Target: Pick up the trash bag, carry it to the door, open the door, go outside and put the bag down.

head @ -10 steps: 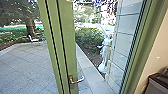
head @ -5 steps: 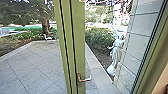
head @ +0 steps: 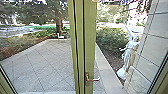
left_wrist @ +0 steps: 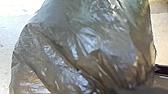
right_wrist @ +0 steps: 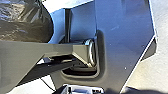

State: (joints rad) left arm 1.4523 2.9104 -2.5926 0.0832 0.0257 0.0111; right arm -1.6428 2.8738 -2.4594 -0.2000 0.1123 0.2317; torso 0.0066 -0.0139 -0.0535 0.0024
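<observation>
My head view has swung left, so the door handle (head: 92, 80) sits further right in it. Green framing (head: 5, 81) now shows at lower left.

Grey paving (head: 50, 67) borders a soil bed (head: 111, 58) bearing a white statue (head: 128, 53).

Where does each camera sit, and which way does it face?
Head: high up, facing forward and down at a green-framed glass door with a metal lever handle, the grey paved yard beyond.
Left wrist: on that arm, close on a crinkled, dark plastic bag.
Right wrist: on that arm, facing the robot's own wide dark plate and jointed grey bar.
Shared: both wrist views show the bag.
</observation>
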